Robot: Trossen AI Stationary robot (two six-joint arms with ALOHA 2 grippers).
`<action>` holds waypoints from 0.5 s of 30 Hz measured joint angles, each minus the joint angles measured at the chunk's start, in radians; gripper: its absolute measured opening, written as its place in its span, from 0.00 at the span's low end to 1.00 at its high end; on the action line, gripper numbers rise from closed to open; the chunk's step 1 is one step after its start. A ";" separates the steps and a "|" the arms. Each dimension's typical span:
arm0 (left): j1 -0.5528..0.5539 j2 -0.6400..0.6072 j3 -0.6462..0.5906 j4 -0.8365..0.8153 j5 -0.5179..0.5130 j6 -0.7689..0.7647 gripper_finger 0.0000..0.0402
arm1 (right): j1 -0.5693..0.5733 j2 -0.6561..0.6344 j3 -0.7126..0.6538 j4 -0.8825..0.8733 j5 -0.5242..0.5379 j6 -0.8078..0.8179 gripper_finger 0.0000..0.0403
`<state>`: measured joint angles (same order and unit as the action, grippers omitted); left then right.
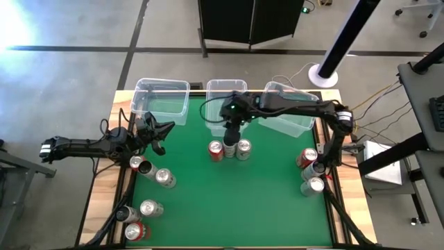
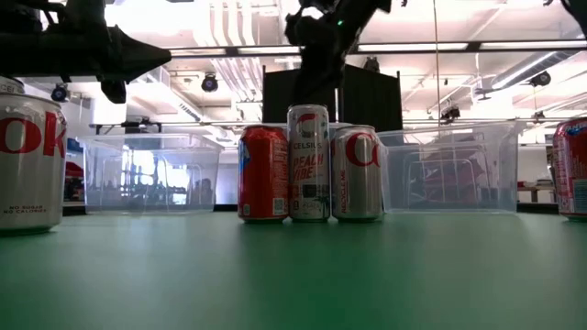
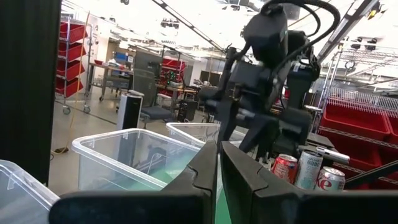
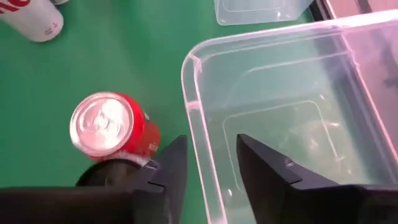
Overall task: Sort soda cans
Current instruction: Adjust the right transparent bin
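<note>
Right gripper (image 1: 232, 130) hanging just above three soda cans (image 1: 229, 149) that stand upright, tops up, touching in a row in the middle of the green table (image 1: 243, 201). Fingers apart, holding nothing (red can (image 4: 112, 127) right below, beside the middle bin (image 4: 280, 112)). Nearer than the left gripper (image 1: 161, 133), which waits off to the side, fingers nearly together. More cans near both side edges. All three clear bins (image 1: 161, 101) with nothing inside.

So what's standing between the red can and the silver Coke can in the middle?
A taller white Celsius can stands between the red can and the silver Coke can, touching both. The low view shows this.
</note>
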<state>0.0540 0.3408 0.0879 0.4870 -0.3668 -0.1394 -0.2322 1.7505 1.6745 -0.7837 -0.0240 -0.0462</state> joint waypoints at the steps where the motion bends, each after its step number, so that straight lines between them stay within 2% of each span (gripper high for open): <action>1: 0.000 0.000 0.000 0.000 0.000 0.000 0.01 | -0.003 -0.016 0.000 -0.033 0.003 -0.010 0.38; 5: 0.000 0.000 0.000 0.000 0.003 0.000 0.01 | -0.032 -0.095 -0.012 -0.263 0.101 -0.011 0.47; 8: 0.000 0.005 0.000 -0.001 0.007 0.000 0.01 | -0.059 -0.170 -0.092 -0.401 0.167 0.044 0.52; 15: 0.000 0.026 0.000 0.001 0.011 0.000 0.01 | -0.128 -0.411 -0.372 -0.407 0.239 0.163 0.55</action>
<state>0.0542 0.3673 0.0879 0.4877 -0.3555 -0.1394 -0.3600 1.3399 1.3022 -1.1911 0.2146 0.1171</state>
